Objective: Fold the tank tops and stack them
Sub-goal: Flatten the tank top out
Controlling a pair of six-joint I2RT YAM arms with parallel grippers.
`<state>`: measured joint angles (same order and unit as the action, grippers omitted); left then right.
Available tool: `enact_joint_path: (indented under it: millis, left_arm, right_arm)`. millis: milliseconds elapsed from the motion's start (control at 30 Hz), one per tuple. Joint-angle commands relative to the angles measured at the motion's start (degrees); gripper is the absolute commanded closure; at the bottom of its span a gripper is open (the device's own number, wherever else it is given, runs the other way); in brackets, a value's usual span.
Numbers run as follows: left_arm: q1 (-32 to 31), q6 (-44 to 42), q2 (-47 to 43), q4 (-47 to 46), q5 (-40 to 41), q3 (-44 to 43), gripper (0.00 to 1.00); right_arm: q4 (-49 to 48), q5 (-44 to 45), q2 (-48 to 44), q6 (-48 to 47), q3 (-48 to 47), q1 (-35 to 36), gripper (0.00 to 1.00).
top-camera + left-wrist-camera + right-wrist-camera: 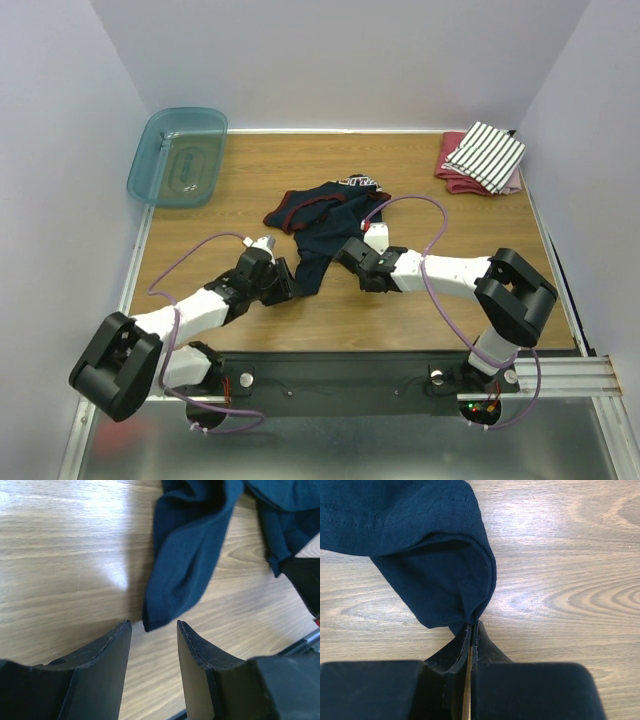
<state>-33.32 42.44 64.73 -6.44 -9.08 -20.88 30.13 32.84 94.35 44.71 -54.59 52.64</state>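
Two black fingers of the left gripper [152,624] fill the bottom of the left wrist view. They are spread apart and hold nothing. A loose corner of the navy blue cloth tank top with red trim and white lettering [190,555] lies on the wood just ahead of the gap.

The right gripper [473,625] is clamped tight on another fold of the same top. From above, that top [325,215] lies crumpled and unfolded at the middle of the light wooden desk [400,310], between the two arms.

At the far right corner, a white cloth tank top with thin dark stripes [487,153] sits neatly folded on a folded pink cloth [447,170], whose kind cannot be told. The striped top looks finished; the navy one seems to need folding and stacking.

A translucent teal plastic bin [185,160] stands at the far left corner, with nothing showing inside it.
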Motion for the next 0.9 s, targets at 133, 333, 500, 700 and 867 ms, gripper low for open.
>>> enact_joint_path:
  millis: [133, 333, 500, 700, 867]
  left_arm:
    - [-0.4, 1.9, 5.8, -6.3, 2.1, -0.3, 0.49]
    - [-0.5, 2.7, 8.1, -9.1, 1.6, -1.7, 0.69]
    - [0.6, -1.1, 7.4, -2.5, 7.0, -11.1, 1.0]
    - [11.3, -7.0, 2.2, 9.8, 15.3, -29.4, 1.0]
    - [18.2, -11.9, 0.8, 16.5, 20.5, -46.6, 1.0]
  right_arm:
    - [1.0, 2.4, -2.5, -0.4, -0.2, -0.9, 0.99]
    - [1.0, 2.8, -4.7, -1.1, 0.2, -2.0, 0.99]
    - [1.1, 4.8, -8.3, -4.8, -0.3, -5.6, 1.0]
    - [1.1, 13.4, -15.6, -14.5, -6.1, -12.8, 1.0]
    - [0.6, 20.0, -16.6, -24.9, -19.5, -18.6, 1.0]
